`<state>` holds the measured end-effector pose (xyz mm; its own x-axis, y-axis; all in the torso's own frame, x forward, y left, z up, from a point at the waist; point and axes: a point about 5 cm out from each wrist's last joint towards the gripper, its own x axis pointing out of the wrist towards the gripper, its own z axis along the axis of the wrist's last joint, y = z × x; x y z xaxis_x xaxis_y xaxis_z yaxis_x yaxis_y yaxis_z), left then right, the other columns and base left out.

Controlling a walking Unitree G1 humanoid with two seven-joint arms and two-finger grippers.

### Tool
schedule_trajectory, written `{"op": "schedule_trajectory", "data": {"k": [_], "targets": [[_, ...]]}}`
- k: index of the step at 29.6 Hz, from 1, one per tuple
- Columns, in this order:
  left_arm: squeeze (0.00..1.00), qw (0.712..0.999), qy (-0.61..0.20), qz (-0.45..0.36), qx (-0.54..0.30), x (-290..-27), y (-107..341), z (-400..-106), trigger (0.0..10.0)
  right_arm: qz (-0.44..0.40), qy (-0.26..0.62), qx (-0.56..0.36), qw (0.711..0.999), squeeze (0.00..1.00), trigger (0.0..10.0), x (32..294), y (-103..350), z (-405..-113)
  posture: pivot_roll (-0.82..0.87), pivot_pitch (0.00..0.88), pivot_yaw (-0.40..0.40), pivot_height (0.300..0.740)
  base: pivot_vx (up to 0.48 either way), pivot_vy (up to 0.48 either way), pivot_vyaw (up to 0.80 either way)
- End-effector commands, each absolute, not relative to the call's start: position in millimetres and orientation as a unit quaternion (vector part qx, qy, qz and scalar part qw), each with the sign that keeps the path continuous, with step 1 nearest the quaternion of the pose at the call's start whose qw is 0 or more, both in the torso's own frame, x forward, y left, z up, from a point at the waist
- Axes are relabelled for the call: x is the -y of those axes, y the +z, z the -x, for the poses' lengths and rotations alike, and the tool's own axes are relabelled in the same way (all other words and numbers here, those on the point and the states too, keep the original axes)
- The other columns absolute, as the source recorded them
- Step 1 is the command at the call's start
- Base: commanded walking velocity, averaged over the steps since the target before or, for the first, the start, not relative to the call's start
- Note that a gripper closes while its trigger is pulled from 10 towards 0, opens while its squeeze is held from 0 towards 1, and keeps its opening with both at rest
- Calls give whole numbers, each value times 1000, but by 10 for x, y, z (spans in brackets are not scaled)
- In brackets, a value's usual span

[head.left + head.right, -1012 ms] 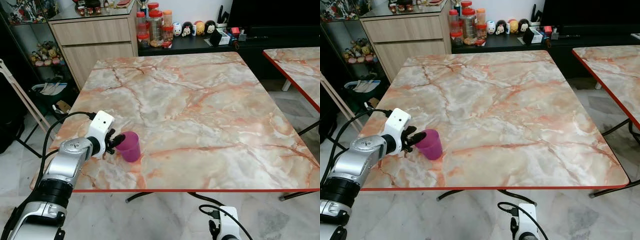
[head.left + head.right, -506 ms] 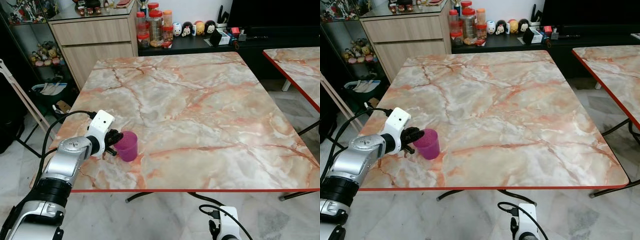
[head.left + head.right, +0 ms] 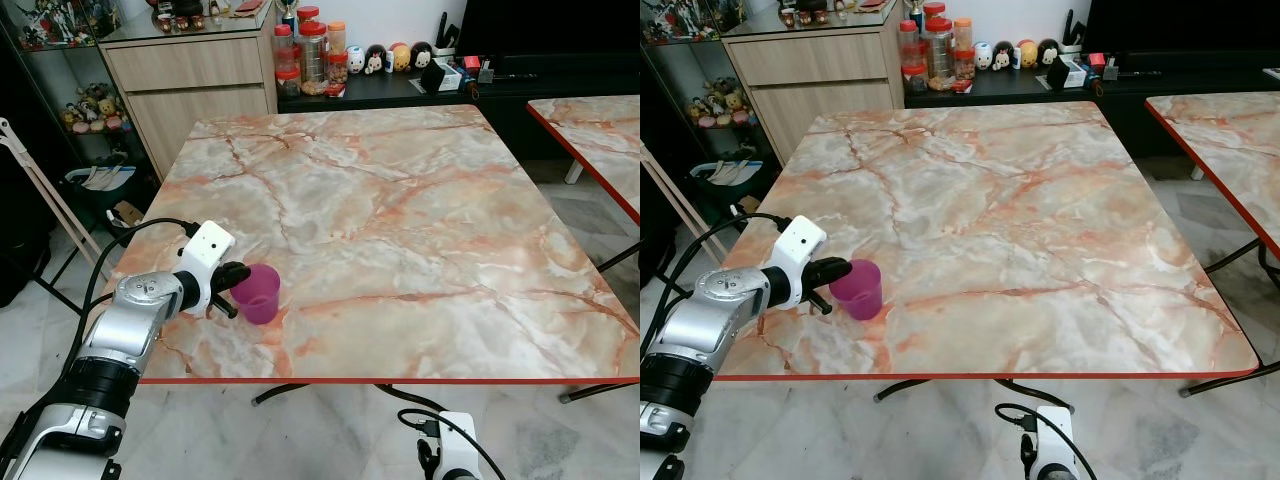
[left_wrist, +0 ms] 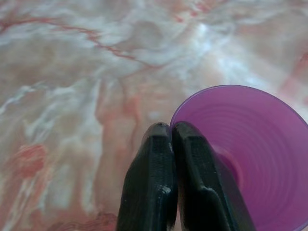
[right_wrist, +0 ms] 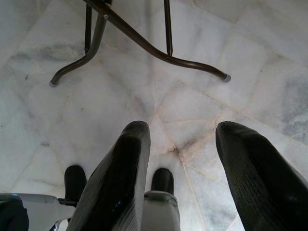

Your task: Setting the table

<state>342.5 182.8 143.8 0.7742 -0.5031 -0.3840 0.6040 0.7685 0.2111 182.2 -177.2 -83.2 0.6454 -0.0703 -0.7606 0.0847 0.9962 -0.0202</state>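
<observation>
Left wrist view: left gripper (image 4: 171,132) has its two black fingers pressed together on the rim of a translucent purple plastic cup (image 4: 250,144), one finger outside the wall, the other inside; no gap between them apart from the thin wall. Cup mouth faces this camera, ribbed inner wall and base visible. Head views give the placement instead: cup (image 3: 259,293) stands upright on the square marble-patterned table with a red edge (image 3: 400,230), near its front-left corner, left gripper (image 3: 237,281) reaching in from the robot's left at rim height. Right wrist view: right gripper (image 5: 183,132) hangs below table level over the pale marble tile floor (image 5: 269,82), fingers spread wide apart, holding nothing, dark metal table legs (image 5: 144,43) beyond. Wooden cabinet (image 3: 190,80) and lidded jars (image 3: 310,55) stand behind the table.
</observation>
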Motion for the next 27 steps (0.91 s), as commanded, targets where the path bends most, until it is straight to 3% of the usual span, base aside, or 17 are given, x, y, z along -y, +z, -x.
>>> {"op": "schedule_trajectory", "data": {"k": [1, 8, 9, 10, 13, 16, 18, 23, 27], "targets": [[0, 952, -232, -135, -147, -1944, 1377, -3485, 0, -12, -41, -413, 910, 0, 10000, 1760, -813, -1861, -19, 0, 47, 740, 0, 0, 0], [0, 989, -134, -19, -53, -2089, 1524, -3558, 0, -11, -41, -416, 909, 0, 10000, 1777, -820, -1844, -10, 0, 33, 740, 0, 0, 0], [0, 995, -94, -10, -30, -2174, 1554, -3564, 7765, -10, -40, -416, 908, 0, 10000, 1779, -821, -1843, -9, 0, 31, 740, 0, 0, 0], [0, 998, -67, -6, -21, -2237, 1564, -3567, 10000, -10, -40, -416, 908, 0, 10000, 1781, -820, -1843, -11, 0, 30, 740, 0, 0, 0], [0, 998, 43, 48, 26, -2527, 1608, -3545, 10000, -9, -40, -414, 909, 0, 10000, 1786, -814, -1855, -11, 0, 30, 740, 0, 0, 0], [0, 996, 62, 60, 34, -2570, 1607, -3542, 10000, -9, -40, -414, 909, 0, 10000, 1787, -812, -1857, -11, 0, 30, 740, 0, 0, 0], [0, 973, 201, 84, 71, -3022, 1606, -3380, 10000, -10, -41, -411, 910, 0, 10000, 1789, -806, -1869, -9, 0, 26, 740, 0, 0, 0], [0, 930, 358, 38, 70, -3492, 1506, -3069, 10000, -13, -41, -411, 911, 0, 10000, 1779, -805, -1871, -3, 0, 26, 740, 0, 0, 0], [0, 904, 423, -7, 57, -3697, 1440, -2883, 10000, -14, -41, -410, 911, 0, 10000, 1766, -807, -1869, -2, 0, 28, 740, 0, 0, 0]]}}
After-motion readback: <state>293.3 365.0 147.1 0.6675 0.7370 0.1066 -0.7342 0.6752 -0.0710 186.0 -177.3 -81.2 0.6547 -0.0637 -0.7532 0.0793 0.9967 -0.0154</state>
